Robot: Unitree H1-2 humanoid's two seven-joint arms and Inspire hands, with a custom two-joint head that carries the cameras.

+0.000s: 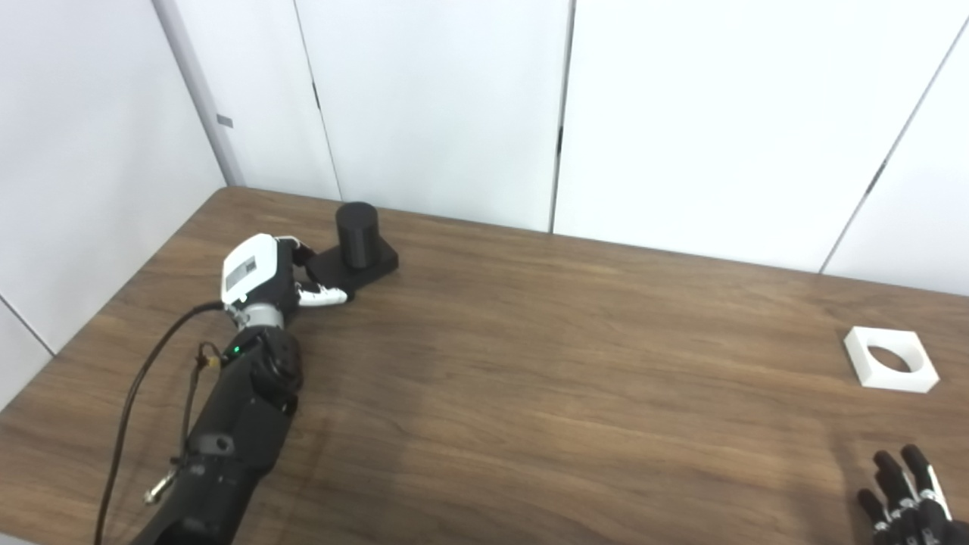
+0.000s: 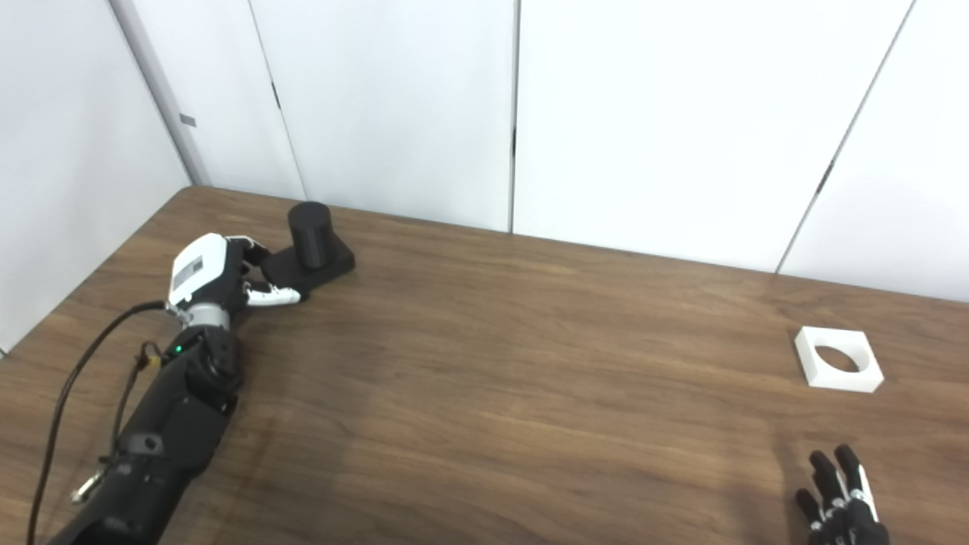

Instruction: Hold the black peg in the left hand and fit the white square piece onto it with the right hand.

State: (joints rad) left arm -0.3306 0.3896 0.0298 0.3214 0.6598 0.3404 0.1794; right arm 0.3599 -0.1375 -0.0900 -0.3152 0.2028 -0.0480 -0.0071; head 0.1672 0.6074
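The black peg [image 1: 356, 233] is a short upright cylinder on a flat square black base [image 1: 376, 263], standing on the table at the far left. My left hand [image 1: 261, 274] is at the base's left end, with fingers behind it and the thumb [image 1: 324, 297] along its front edge, closing on the base. The white square piece [image 1: 890, 359], with a round hole, lies flat at the right. My right hand [image 1: 905, 499] is at the bottom right corner, near side of the white piece and apart from it, fingers spread and empty; it also shows in the right eye view [image 2: 840, 499].
The brown wooden table [image 1: 530, 378] fills the view, with white wall panels [image 1: 681, 113] close behind its far edge and along its left side. A black cable [image 1: 136, 378] hangs beside my left forearm.
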